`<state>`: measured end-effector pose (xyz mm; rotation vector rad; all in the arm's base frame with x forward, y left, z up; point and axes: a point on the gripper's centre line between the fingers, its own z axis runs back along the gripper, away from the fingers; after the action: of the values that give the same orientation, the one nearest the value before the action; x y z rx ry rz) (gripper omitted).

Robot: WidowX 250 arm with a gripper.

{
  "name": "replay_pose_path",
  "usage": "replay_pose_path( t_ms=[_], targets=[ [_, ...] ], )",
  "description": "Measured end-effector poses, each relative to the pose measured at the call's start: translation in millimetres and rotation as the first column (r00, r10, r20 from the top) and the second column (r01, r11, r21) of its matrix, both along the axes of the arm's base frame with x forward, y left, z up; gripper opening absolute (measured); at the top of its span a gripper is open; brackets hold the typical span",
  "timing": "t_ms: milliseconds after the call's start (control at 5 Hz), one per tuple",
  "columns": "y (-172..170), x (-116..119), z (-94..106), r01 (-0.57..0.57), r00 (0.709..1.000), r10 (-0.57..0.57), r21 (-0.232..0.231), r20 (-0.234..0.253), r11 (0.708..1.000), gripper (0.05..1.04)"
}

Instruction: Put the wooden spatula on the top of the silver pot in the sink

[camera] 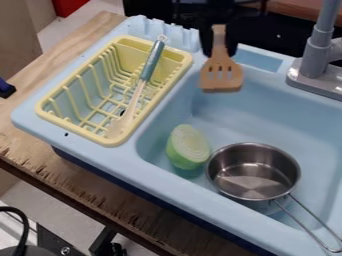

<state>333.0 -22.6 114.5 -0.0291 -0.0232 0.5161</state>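
So the tool point(219, 46) is clamped on the spatula point(221, 76) by its handle, and the pot point(254, 172) sits lower and slightly right in view, in the sink point(230, 112).

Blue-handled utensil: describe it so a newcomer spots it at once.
Start from the light-blue toy sink, then go to the yellow dish rack beside its basin. Lying slantwise in that rack is the utensil, blue-green at the handle and pale at the head. Its coloured handle sets it apart from the slotted wooden spatula in the pincer.
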Motion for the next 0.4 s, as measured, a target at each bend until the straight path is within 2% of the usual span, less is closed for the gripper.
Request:
replay_pose_path(
  t_ms=[200,400],
  targets=[
    [-12,-15,-2.5,-0.149,0.989,0.149,-0.028,-0.003,0.988,0.300],
    [-27,-25,-6.6,-0.376,0.926,0.372,-0.070,-0.057,0.924,0.300]
  ],
)
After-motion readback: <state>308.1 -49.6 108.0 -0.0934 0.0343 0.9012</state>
